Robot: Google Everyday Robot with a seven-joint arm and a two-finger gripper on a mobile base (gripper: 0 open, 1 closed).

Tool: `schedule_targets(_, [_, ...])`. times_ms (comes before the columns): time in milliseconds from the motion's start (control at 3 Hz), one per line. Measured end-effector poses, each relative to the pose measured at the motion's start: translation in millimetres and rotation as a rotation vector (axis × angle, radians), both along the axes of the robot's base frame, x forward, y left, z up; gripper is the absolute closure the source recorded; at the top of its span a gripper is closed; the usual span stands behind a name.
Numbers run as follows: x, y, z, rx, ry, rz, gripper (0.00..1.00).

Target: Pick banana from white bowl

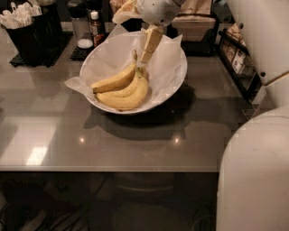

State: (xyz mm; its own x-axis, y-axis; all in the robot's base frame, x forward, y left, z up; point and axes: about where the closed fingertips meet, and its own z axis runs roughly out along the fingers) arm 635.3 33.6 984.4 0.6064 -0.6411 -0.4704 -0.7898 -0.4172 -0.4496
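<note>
The banana (115, 80) lay in the white bowl (169, 81) on the desk (135, 146), against a joined pair (126, 97), its long axis rising from lower left to upper right. The pincer (146, 56) hung just over that upper right end. It was open and gripping nothing.

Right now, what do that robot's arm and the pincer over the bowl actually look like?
The pincer, which hangs over the white bowl, is a slim, pale tan piece. It comes out of a smooth, rounded, grey-white wrist housing. The big shells at the right are plain white, smooth and curved. No cables or markings show.
</note>
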Motion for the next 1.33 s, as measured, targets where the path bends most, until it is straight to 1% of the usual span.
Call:
schedule_targets(333, [18,35,-16,-0.012,0.001,0.067,0.16])
schedule_targets(667, [31,53,-30,-0.029,0.005,0.086,0.16])
schedule_targets(1000, [34,54,-40,-0.022,0.017,0.063,0.33])
schedule_targets(1333, [29,48,-52,-0.011,0.042,0.032,0.36])
